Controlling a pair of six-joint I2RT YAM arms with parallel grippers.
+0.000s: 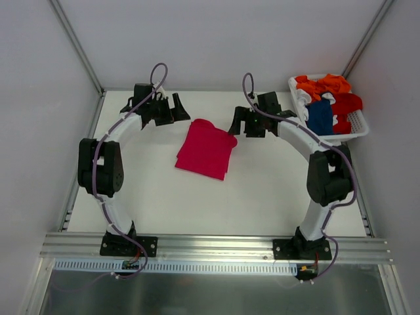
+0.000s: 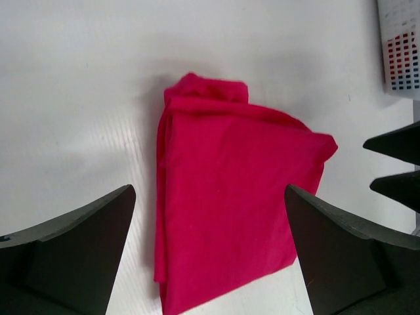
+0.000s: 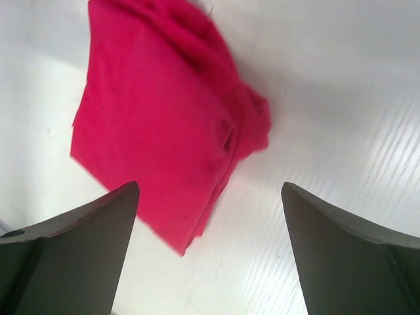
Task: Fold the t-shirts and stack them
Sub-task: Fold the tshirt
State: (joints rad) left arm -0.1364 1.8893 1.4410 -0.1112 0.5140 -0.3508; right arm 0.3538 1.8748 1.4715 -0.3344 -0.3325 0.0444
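Note:
The crimson-pink t-shirt (image 1: 205, 149) lies folded flat on the white table between the two arms. My left gripper (image 1: 172, 108) hovers just off its back left corner, open and holding nothing. In the left wrist view the t-shirt (image 2: 230, 197) shows between the spread jaws of my left gripper (image 2: 209, 193). My right gripper (image 1: 239, 121) is open by the shirt's back right corner. In the right wrist view the shirt (image 3: 157, 118) lies ahead and to the left of my empty right gripper (image 3: 210, 187). The orange t-shirt (image 1: 321, 85), red t-shirt (image 1: 346, 103) and dark blue t-shirt (image 1: 319, 116) are piled in the basket.
A white slatted basket (image 1: 357, 128) stands at the back right corner of the table, close behind the right arm; its corner (image 2: 401, 46) also shows in the left wrist view. White walls enclose the table on three sides.

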